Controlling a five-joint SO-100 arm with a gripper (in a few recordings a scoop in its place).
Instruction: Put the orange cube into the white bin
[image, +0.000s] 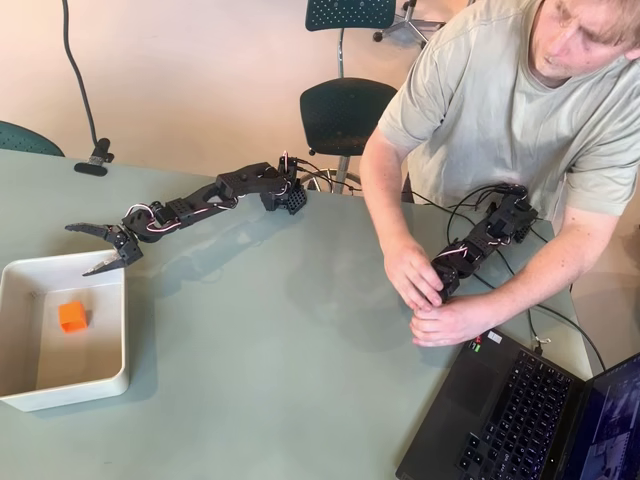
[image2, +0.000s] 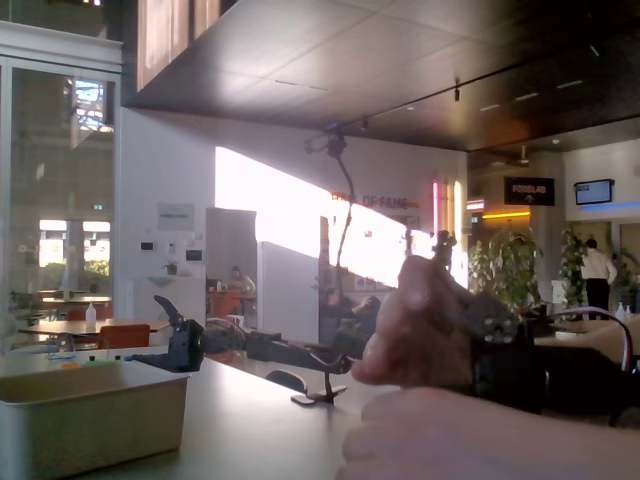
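Observation:
The orange cube (image: 72, 316) rests on the floor of the white bin (image: 112, 385) at the table's left edge in the overhead view, near the bin's middle. My black gripper (image: 86, 248) hovers over the bin's far rim, jaws spread open and empty, apart from the cube. In the fixed view the bin (image2: 90, 415) stands at lower left, its wall hiding the cube, and the gripper (image2: 172, 318) sits above its far right corner.
A person leans over the table's right side with both hands by the table edge (image: 430, 300). A laptop (image: 540, 410) lies at the bottom right. A black lamp base (image: 95, 162) stands at the table's far left edge. An office chair (image: 345, 110) stands behind.

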